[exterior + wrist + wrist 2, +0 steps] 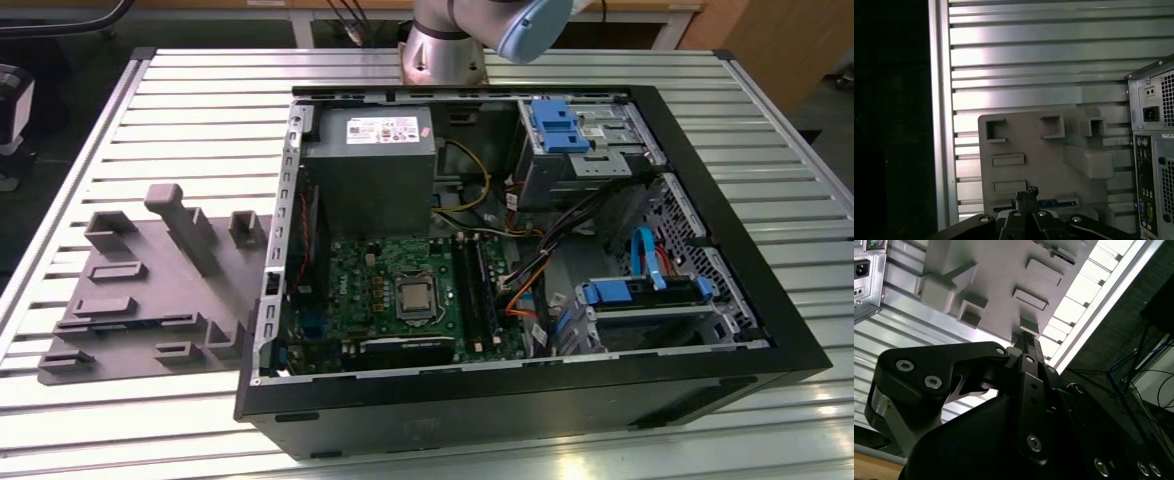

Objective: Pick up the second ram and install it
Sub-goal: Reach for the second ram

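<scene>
A black gripper [1026, 340] with silver bolt heads sits in the foreground, its tip pointing at the near edge of a grey moulded tray [999, 275]. The tray has raised blocks and rectangular recesses, and lies on a silver slatted table [914, 340]. The rear panel [866, 275] of a computer case, with a power socket, stands near the tray. Beyond the table edge, cables [1134, 375] cross a dark floor.

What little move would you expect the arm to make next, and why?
Probably a slow descent toward the second ram. In the first wrist view the gripper is lined up over that blue-green stick, which lies in the grey tray beside the computer case, not yet lifted.
</scene>
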Controlling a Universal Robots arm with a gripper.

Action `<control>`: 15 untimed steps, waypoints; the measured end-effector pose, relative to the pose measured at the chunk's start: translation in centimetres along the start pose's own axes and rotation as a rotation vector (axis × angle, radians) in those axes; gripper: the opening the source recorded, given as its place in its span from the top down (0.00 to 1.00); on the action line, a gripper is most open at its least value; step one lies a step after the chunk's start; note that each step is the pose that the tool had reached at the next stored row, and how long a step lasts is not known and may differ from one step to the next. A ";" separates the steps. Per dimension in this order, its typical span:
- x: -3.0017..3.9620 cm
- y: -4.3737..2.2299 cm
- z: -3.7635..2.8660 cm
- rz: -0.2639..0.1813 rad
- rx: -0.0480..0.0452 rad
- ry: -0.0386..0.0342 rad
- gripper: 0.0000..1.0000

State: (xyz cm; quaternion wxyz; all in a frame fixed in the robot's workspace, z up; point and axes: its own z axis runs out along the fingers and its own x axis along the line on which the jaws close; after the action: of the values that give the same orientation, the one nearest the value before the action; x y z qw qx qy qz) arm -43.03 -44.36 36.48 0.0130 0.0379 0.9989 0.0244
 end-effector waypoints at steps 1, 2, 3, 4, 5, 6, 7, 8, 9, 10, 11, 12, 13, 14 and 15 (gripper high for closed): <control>0.00 -0.06 0.07 0.000 0.0000 0.0000 0.89; -0.01 -0.13 0.13 0.000 0.0000 0.0001 0.89; -0.01 -0.19 0.20 0.000 -0.0001 0.0001 0.89; -0.01 -0.25 0.26 0.000 0.0000 0.0002 0.89; -0.01 -0.30 0.32 0.000 0.0000 0.0003 0.89; -0.01 -0.36 0.38 0.000 0.0000 0.0004 0.89; -0.01 -0.41 0.45 0.000 -0.0001 0.0003 0.89; -0.02 -0.46 0.50 0.000 0.0000 0.0004 0.89; -0.02 -0.51 0.56 0.000 0.0001 0.0005 0.89; -0.02 -0.56 0.62 0.000 0.0001 0.0005 0.89; -0.02 -0.61 0.67 0.000 0.0001 0.0006 0.89; -0.02 -0.65 0.72 0.000 0.0001 0.0006 0.89; -0.02 -0.69 0.77 0.000 0.0001 0.0006 0.89; -0.02 -0.73 0.82 0.000 0.0001 0.0006 0.89; -0.02 -0.77 0.87 0.000 0.0001 0.0006 0.89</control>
State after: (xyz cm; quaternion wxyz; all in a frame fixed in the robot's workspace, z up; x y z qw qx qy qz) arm -43.05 -45.09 35.56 0.0126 0.0379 0.9989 0.0244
